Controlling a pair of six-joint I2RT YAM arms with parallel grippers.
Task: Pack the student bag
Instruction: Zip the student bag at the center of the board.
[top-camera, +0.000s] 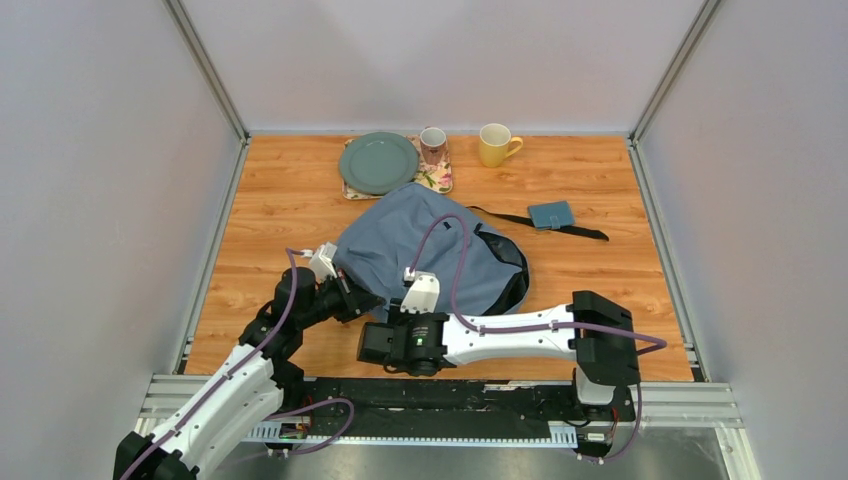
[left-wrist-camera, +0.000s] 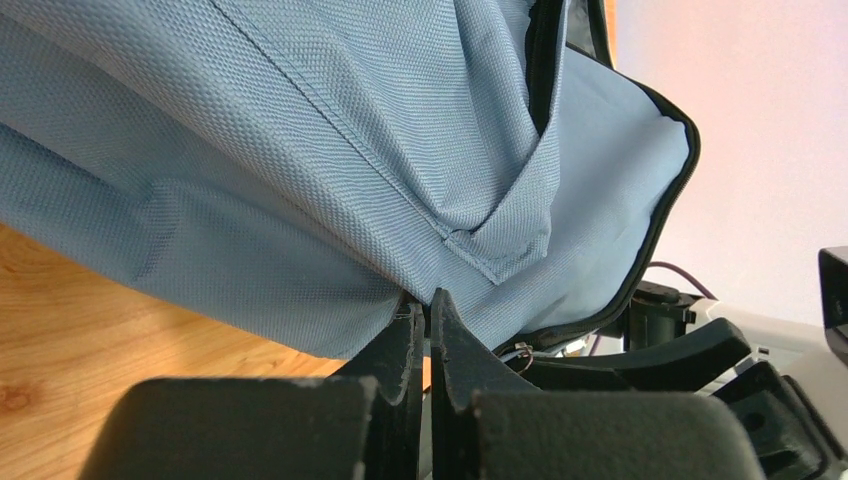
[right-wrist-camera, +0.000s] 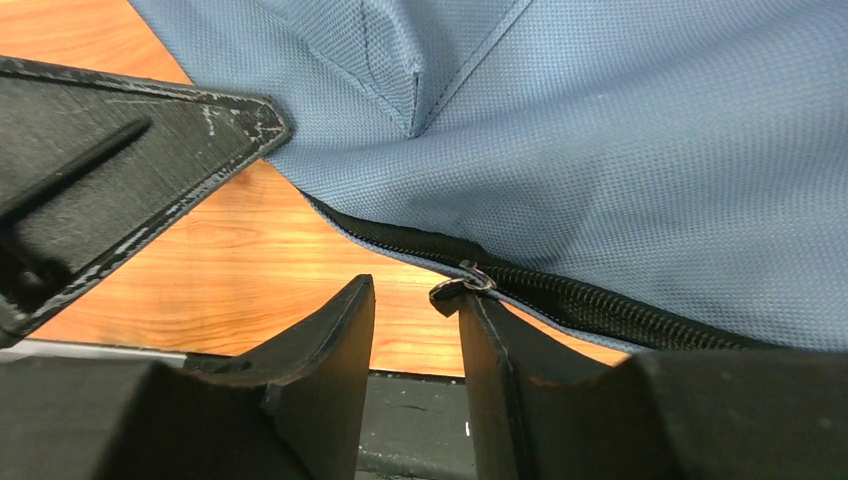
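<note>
The grey-blue student bag (top-camera: 430, 250) lies in the middle of the table, its black zipper edge facing the arms. My left gripper (top-camera: 362, 300) is shut on the bag's near-left fabric edge; in the left wrist view its jaws (left-wrist-camera: 428, 305) pinch the cloth (left-wrist-camera: 300, 150). My right gripper (top-camera: 402, 329) is open just below the bag's near edge. In the right wrist view its jaws (right-wrist-camera: 415, 295) stand apart, and the metal zipper pull (right-wrist-camera: 470, 280) rests at the tip of the right finger, with nothing held. The bag's zipper (right-wrist-camera: 580, 300) runs off to the right.
A green plate (top-camera: 378, 162) on a floral mat (top-camera: 437, 180), a patterned mug (top-camera: 433, 145) and a yellow mug (top-camera: 495, 145) stand at the back. A small teal case (top-camera: 551, 215) lies on a black strap (top-camera: 585, 232) right of the bag. The left gripper's finger (right-wrist-camera: 120, 170) shows close by.
</note>
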